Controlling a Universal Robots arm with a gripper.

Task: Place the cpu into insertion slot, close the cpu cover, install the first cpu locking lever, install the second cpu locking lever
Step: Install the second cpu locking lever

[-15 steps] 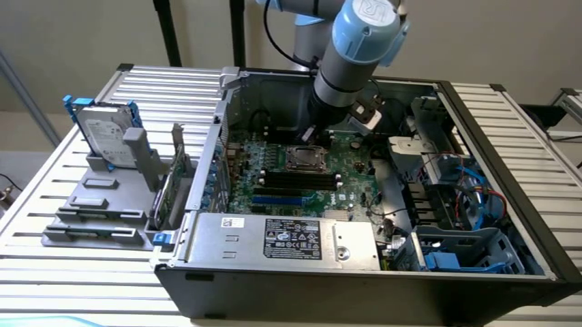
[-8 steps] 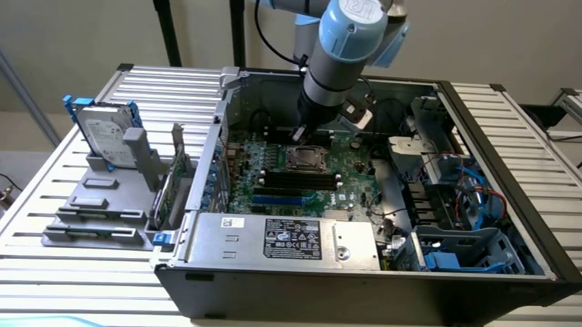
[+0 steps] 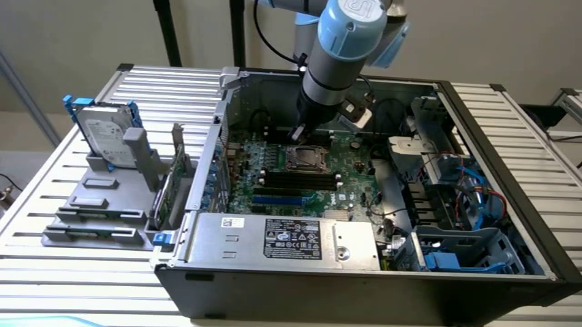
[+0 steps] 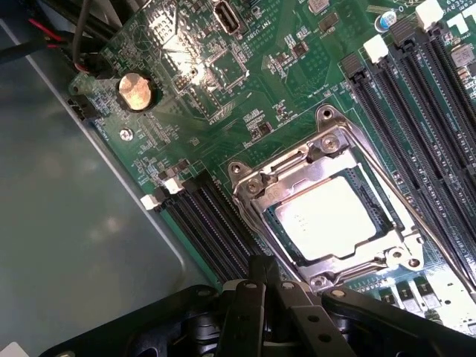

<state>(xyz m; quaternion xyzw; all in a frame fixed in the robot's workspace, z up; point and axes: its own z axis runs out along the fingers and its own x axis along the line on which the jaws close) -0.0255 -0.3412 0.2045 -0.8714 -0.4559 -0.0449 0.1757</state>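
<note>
Now, line by line:
Arm: blue-and-grey jointed robot arm reaches down from above into the open black computer case, its forearm tilted toward the green motherboard.
Hand: black two-fingered hand hangs just above the board at the edge of the socket, fingers pressed together, closed and holding nothing visible.
Cpu: small square chip with a silver-grey metal face lies flat inside the socket.
Insertion slot: square dark socket with a silver rim sits mid-board, beside the long black memory slots.
Cpu cover: thin silver metal frame plate lies down flat around the chip, which shows through its cut-out middle.
Writing: white sticker with black print on the grey metal power supply box; text too small to read.
Table: ribbed silver table carries the case and a grey tray with an upright hard drive.
Battery: round coin cell on the board.
</note>
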